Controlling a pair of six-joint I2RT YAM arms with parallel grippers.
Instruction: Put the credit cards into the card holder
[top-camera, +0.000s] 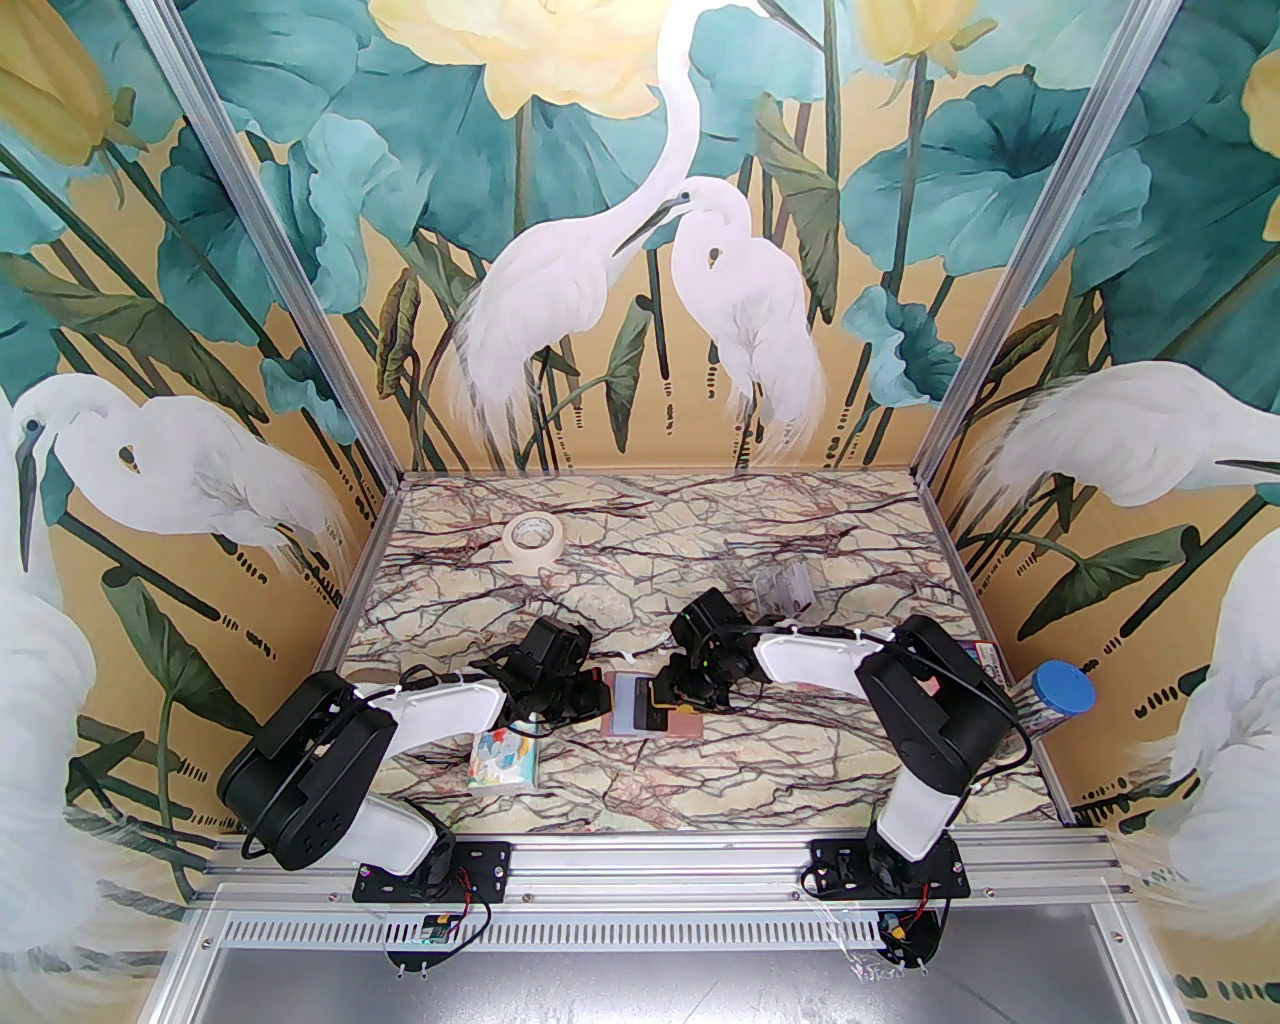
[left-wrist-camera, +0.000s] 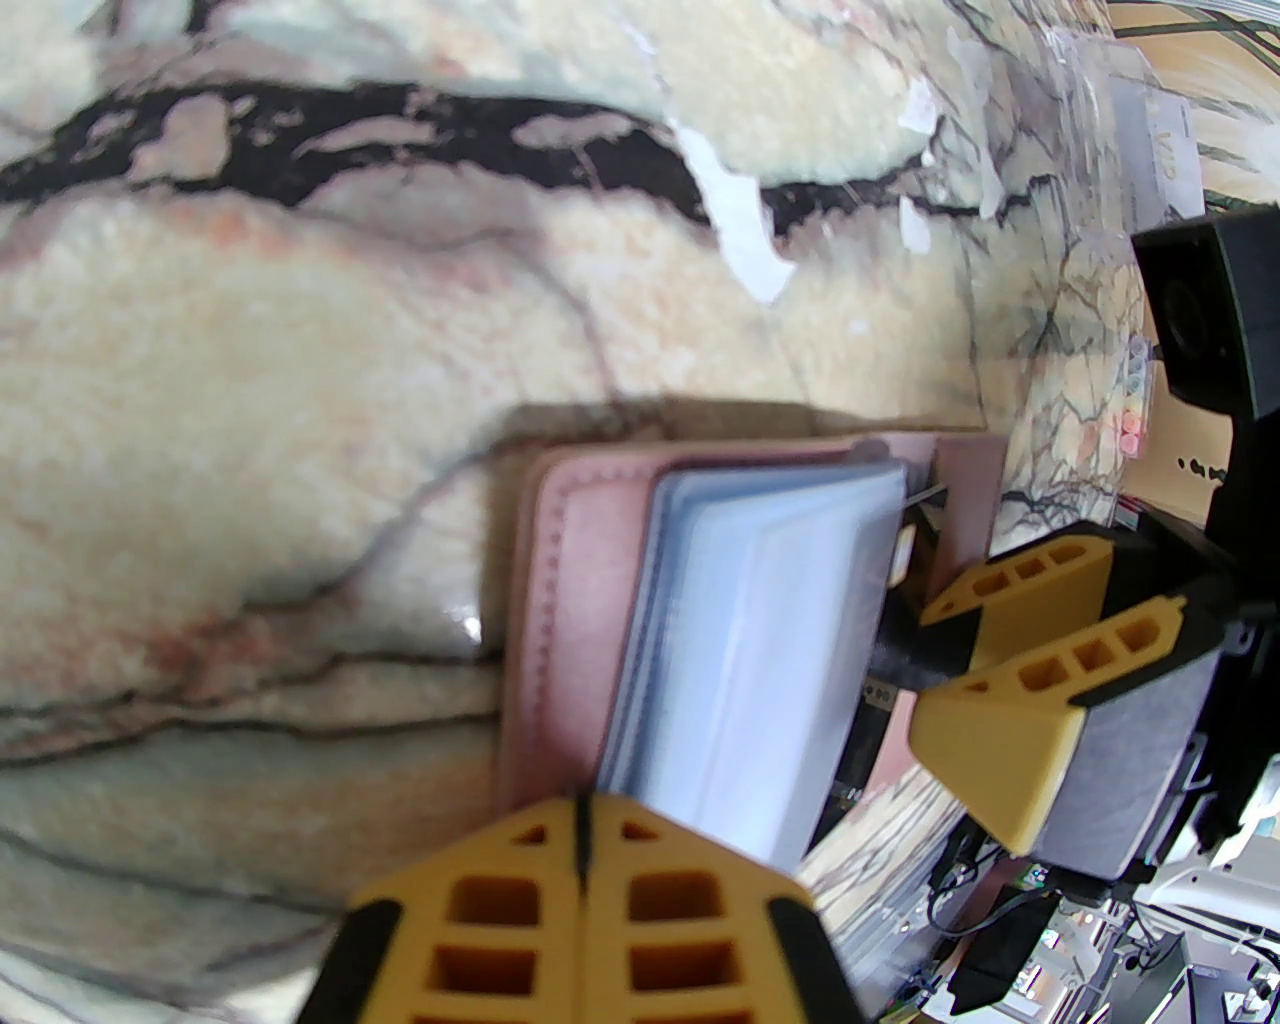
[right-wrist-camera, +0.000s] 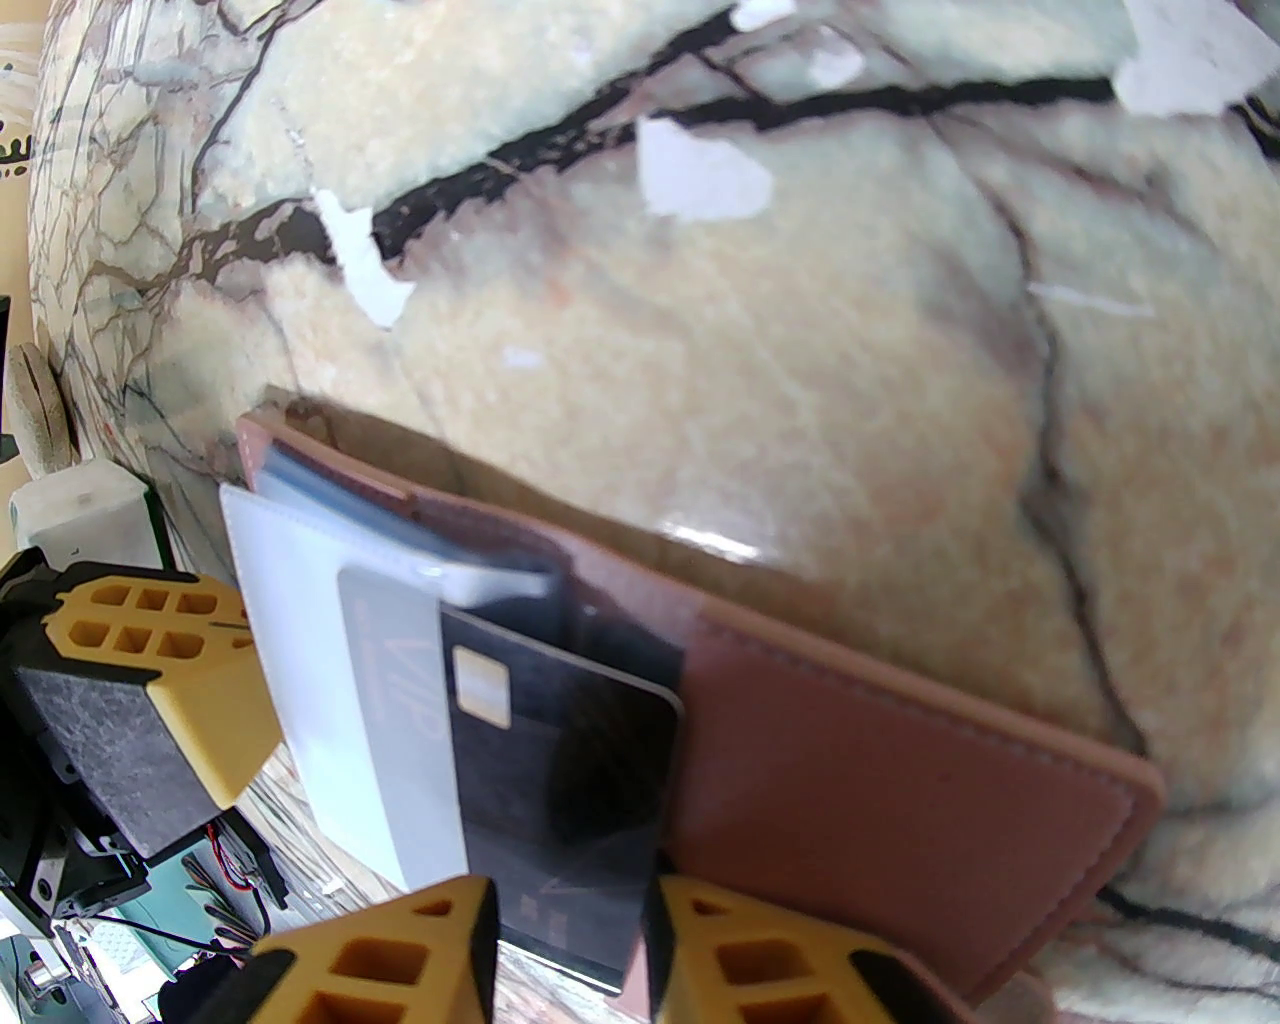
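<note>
The marble tabletop (top-camera: 640, 800) carries the card holder (top-camera: 680, 722) near its middle, between the two arms and closer to the near edge than the far one. The holder lies open with its dusty-pink cover flat on the surface.

The left gripper (left-wrist-camera: 582, 830) sits at the holder's left side. Its jaws are pressed together with only a thin seam between them. Whether they have a pocket leaf caught, I cannot tell.

The right gripper (right-wrist-camera: 568, 900) comes in from the other side, its jaws pinching the black card (right-wrist-camera: 570, 740) by its near end.

The pale blue-grey pockets (left-wrist-camera: 760, 640) stand fanned up off the cover. The black card lies slanted across the holder's inner face, chip side up. Its far end overlaps the grey card (right-wrist-camera: 395, 700), which appears to sit already inside a clear sleeve.

Judging from this, the insertion of the black card is in hand, and it does not look seated yet. The next move calls for lining its leading edge up with a free pocket mouth. Then it needs a flat, straight slide in, with the leaf held steady so the pocket does not buckle or shut.
</note>
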